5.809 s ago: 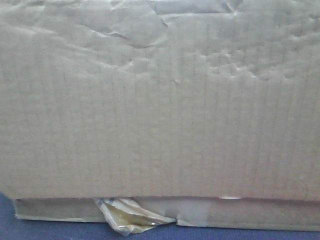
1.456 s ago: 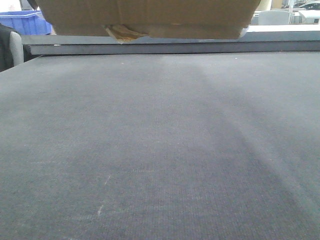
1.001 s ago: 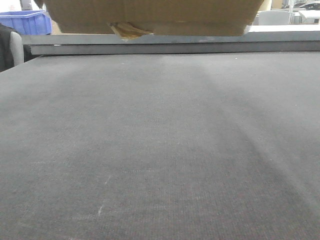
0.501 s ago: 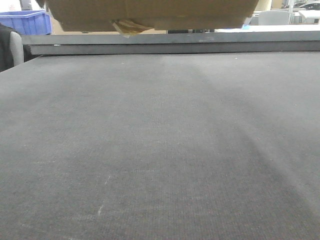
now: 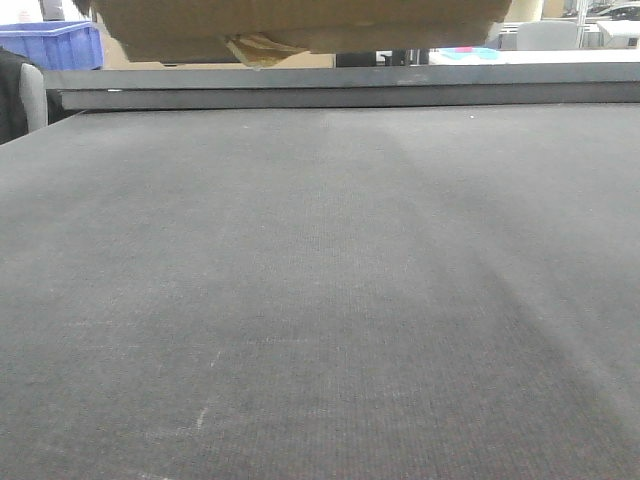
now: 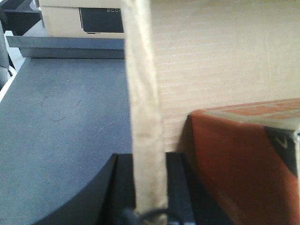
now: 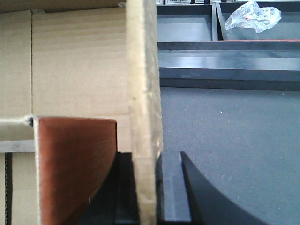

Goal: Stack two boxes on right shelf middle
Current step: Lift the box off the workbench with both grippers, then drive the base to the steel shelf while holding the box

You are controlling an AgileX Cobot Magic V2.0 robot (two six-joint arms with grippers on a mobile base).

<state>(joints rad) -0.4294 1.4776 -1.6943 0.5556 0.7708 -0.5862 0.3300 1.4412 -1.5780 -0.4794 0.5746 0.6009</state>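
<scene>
Cardboard box (image 5: 300,18) at 12 o'clock, higher off worktop (image 5: 320,300) than half a second ago. Pinched by opposite walls in left tool (image 6: 147,187) and right tool (image 7: 145,183). Means lift underway, stacking ahead.

Looks like a warehouse or logistics test lab: wide dark grey counter (image 5: 320,300), blue plastic bin (image 5: 55,45) behind, printed carton (image 6: 58,21) at the far edge, dark trays (image 7: 185,28), one holding a crumpled plastic bag (image 7: 251,14)

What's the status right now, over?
Left tool shut on box wall; right tool shut on opposite wall. Box held off the tabletop. Nothing visible in the way.
</scene>
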